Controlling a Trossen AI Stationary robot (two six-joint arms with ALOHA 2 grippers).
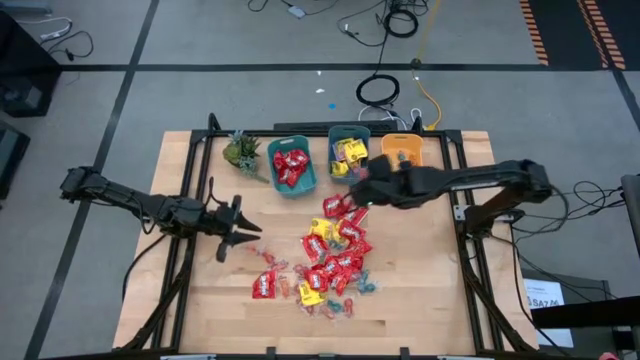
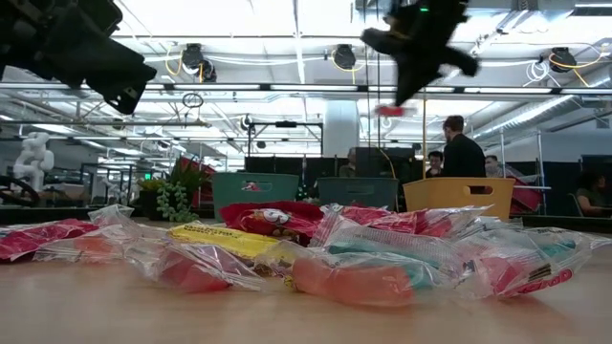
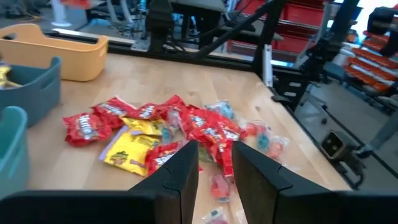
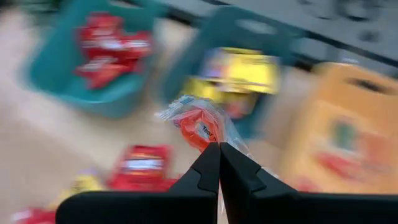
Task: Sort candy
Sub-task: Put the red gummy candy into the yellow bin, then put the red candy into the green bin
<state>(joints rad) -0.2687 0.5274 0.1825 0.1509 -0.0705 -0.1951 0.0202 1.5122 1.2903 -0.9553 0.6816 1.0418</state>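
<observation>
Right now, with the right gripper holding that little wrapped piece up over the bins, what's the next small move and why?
Probably carry on toward the orange bin and release there. The right gripper is shut on a small clear-wrapped orange candy; the teal bin holds red packets and the middle bin yellow ones, so neither matches.

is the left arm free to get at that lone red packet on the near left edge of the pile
Probably yes. The left gripper hangs open and empty just left of the candy pile, with a few small clear-wrapped candies between it and the lone red packet. The right gripper, shut on an orange-red twist candy, works by the bins.
</observation>
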